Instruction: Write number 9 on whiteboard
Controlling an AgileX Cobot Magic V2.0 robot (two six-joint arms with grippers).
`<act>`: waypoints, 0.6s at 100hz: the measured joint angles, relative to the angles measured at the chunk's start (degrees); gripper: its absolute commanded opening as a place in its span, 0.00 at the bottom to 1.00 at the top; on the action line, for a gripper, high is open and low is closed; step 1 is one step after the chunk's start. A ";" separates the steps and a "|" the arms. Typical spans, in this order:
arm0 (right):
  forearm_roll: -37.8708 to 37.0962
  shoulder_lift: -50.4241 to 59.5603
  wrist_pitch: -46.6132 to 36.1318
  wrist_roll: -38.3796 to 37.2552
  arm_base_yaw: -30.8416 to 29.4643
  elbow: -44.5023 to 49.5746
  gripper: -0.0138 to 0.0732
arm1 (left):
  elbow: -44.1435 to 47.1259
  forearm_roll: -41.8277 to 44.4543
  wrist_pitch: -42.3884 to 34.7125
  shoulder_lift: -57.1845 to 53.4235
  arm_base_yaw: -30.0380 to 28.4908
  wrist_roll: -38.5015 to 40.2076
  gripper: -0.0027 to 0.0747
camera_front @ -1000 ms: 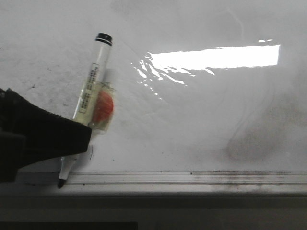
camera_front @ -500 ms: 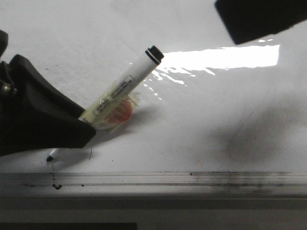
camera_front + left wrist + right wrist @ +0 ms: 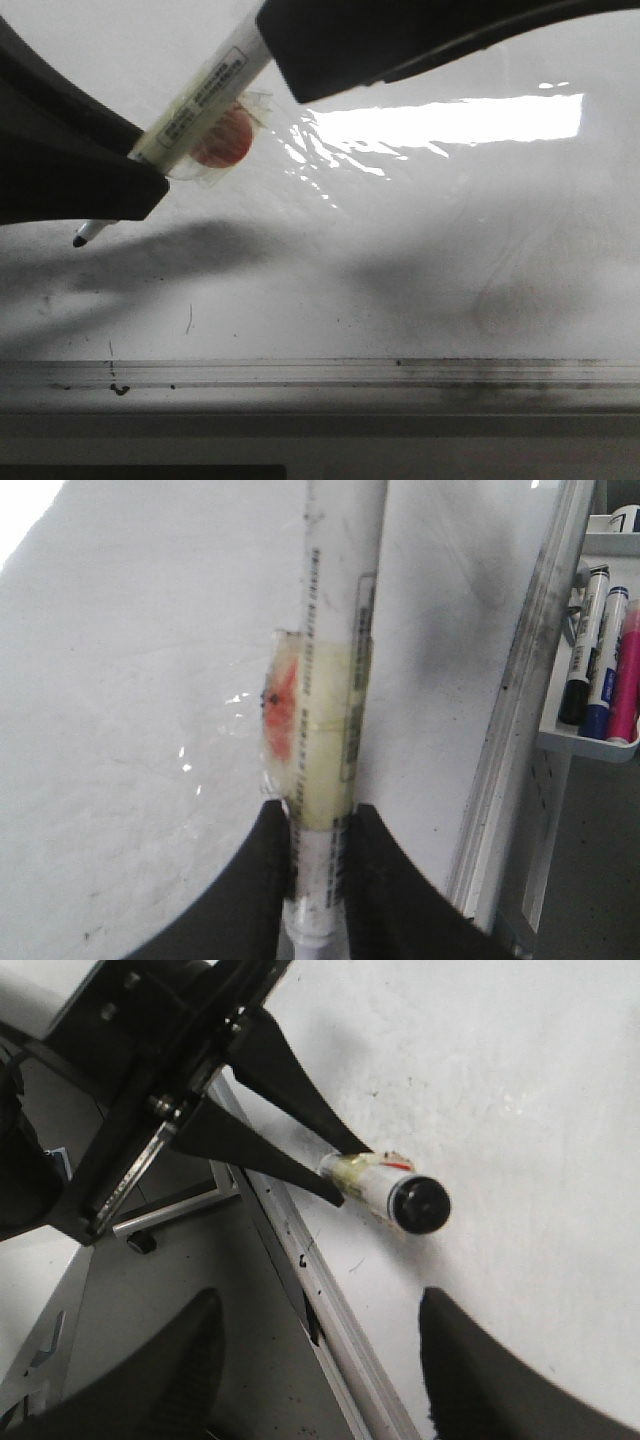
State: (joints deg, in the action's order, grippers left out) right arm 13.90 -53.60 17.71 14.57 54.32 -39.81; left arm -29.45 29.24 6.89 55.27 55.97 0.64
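Observation:
My left gripper [image 3: 140, 170] is shut on a white marker [image 3: 205, 90] with an orange taped patch. The marker's black tip [image 3: 78, 240] points down-left and is held off the whiteboard [image 3: 420, 250]. The left wrist view shows the barrel [image 3: 335, 680] clamped between both fingers [image 3: 322, 825]. My right gripper [image 3: 340, 45] is open, up by the marker's cap end [image 3: 418, 1203], with its fingers spread wide [image 3: 320, 1360]. No number 9 shows yet, only a thin black stroke [image 3: 112, 365] ending in a dot on the rail; I see no loop.
A silver rail [image 3: 400, 372] runs along the board's near edge, and shows in the right wrist view too [image 3: 330, 1310]. A thin stray scratch [image 3: 188, 318] lies on the board. A white tray of spare markers [image 3: 600, 650] hangs beyond the rail. A bright glare [image 3: 450, 120] lies on the board.
My left gripper has lifted the marker from the rail, drawn a short stroke upward, then raised the tip off the board. My right gripper has come in from the upper right over the cap.

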 measured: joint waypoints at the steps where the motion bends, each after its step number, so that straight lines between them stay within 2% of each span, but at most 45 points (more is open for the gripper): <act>1: 0.00 -0.01 -0.22 0.00 0.00 0.00 0.59 | 0.00 0.14 0.00 0.00 0.00 0.00 0.01; 24: -0.49 -1.86 -2.92 0.04 0.00 -0.65 0.59 | 0.00 4.18 0.11 -0.13 2.32 -0.10 0.01; 48: -0.57 -5.88 -1.00 0.04 0.00 -4.06 0.59 | 0.00 6.49 0.11 -0.13 3.36 -0.10 0.01; 60: -0.57 -7.80 -0.13 0.04 0.00 -5.49 0.51 | 0.00 6.70 0.11 -0.13 3.36 -0.10 0.01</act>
State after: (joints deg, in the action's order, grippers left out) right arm 13.33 -61.41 17.59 14.61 54.32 -45.30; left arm -29.45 35.94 6.99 55.14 59.34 0.54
